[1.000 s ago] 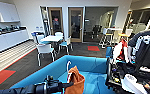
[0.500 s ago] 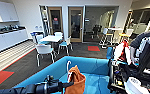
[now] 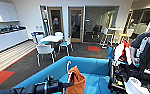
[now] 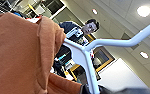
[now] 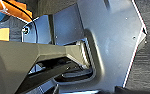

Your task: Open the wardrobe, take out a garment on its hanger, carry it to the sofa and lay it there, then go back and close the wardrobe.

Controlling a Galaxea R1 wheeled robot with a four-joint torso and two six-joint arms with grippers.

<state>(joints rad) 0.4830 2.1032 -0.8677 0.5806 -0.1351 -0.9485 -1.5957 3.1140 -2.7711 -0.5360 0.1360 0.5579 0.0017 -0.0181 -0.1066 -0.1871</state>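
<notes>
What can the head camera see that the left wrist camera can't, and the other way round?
Head view alone: the blue sofa below the garment, white chairs round a table, a counter along the wall, and the left arm reaching in. Left wrist view alone: ceiling lights and a person looking down. Both share the orange garment and its white hanger.

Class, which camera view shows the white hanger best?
The left wrist view: the hanger shows large, neck and arm clear against the orange sweatshirt. In the head view its hook looks small.
</notes>
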